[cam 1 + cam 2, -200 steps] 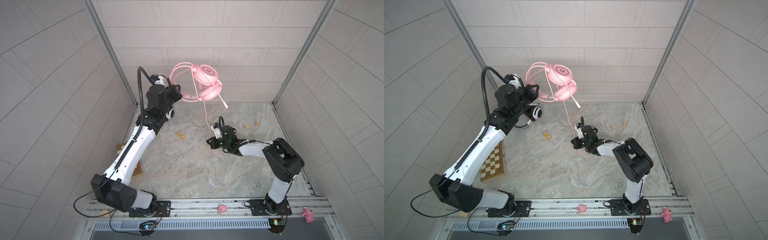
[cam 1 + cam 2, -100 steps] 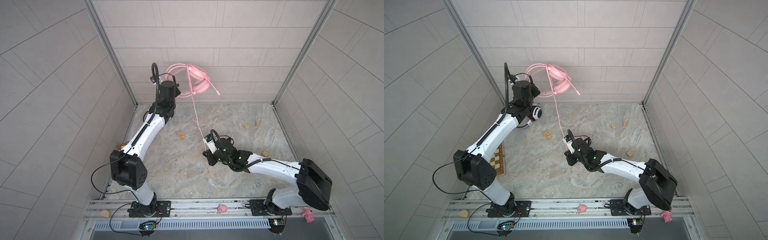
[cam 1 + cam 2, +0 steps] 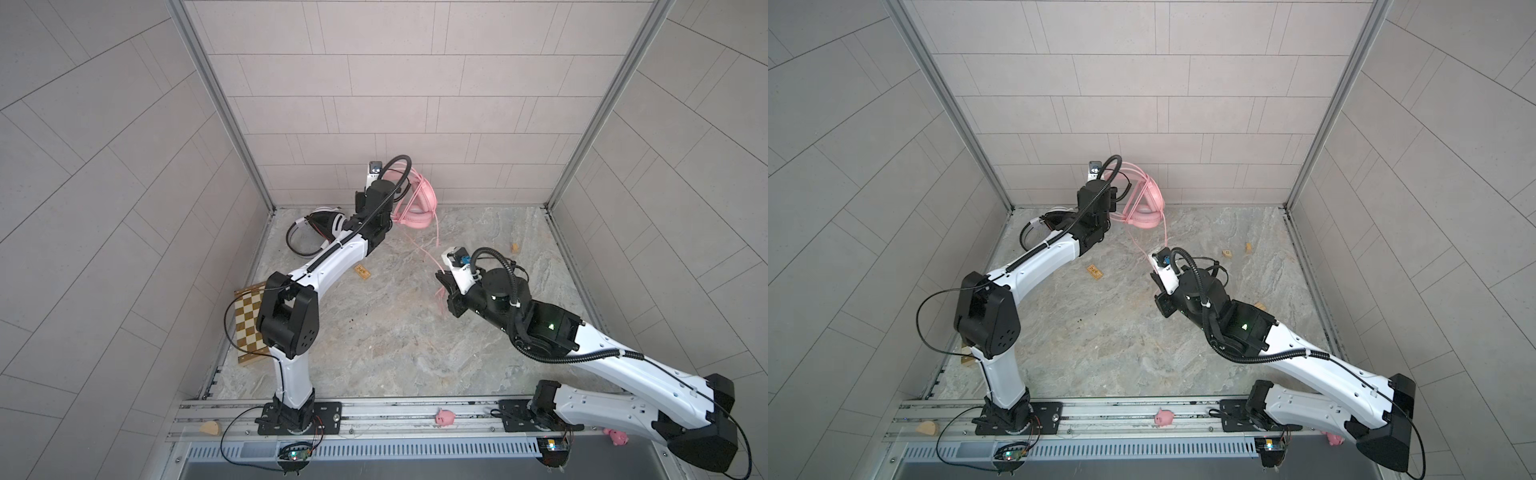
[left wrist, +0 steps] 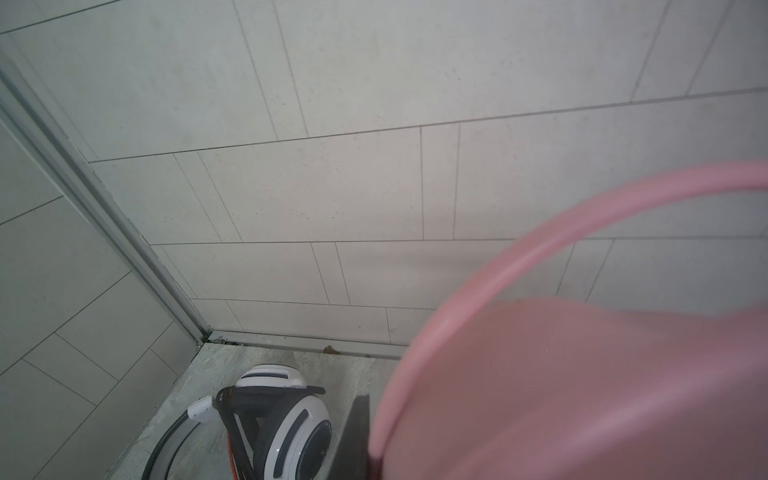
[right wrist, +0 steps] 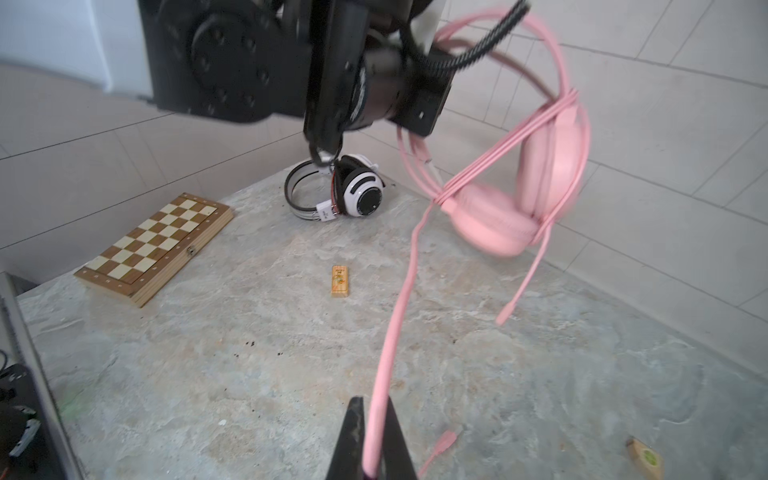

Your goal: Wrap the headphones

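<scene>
A stone-patterned table [image 3: 374, 340] sits inside tiled walls. The left gripper [image 3: 397, 194], clamped on the pink headset [image 3: 415, 208], holds it raised near the back wall. The pink cable [image 5: 399, 299], with turns already around the cups, slants down and forward to the right gripper [image 5: 372, 419], which is pinched shut on it. The white headset [image 5: 353, 191] lies in the back left corner.

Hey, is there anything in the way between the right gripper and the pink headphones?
Nothing visible. The right gripper is shut on the pink cable, which runs free through the air up to the pink headphones. The wooden block lies on the table, off to one side.
</scene>
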Available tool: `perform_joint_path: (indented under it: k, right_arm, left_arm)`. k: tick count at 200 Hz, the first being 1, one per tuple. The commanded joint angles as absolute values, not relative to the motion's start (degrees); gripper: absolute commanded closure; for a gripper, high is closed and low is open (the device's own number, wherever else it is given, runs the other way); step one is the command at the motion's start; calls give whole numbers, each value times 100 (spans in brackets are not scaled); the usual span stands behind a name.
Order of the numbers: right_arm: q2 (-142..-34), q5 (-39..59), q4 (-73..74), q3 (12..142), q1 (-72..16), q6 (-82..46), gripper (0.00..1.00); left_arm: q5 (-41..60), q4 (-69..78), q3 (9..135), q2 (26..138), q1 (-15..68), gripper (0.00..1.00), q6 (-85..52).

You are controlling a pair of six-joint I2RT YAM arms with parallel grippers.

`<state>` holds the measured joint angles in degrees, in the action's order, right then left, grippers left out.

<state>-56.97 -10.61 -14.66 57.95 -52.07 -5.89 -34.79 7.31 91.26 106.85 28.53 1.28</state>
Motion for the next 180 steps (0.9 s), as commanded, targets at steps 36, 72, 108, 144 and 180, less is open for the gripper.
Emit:
perform_joint_path:
  k: [36,72,108,144,180]
  right_arm:
    - [-5760,-483,-1828,6440,-3627,-298,97]
    - [-5843,-125,-1758,6713,-2797,-412,96]
    - [-6282,220,-1846,7231,-2257,-413,96]
    - [-6750,562,-1828,7661,-1908,-466,96]
    - [-7277,836,-1907,7793,-1724,-492,96]
  left_arm:
    - [-2601,1447,8129,10053,3054,100,921]
    - [-1730,761,7636,9492,3059,100,1294]
    - [-957,-175,7301,8694,3232,100,1572]
    - [-80,-1043,7426,8195,3252,100,1390]
    - [1226,-1755,7717,8016,3244,100,1010]
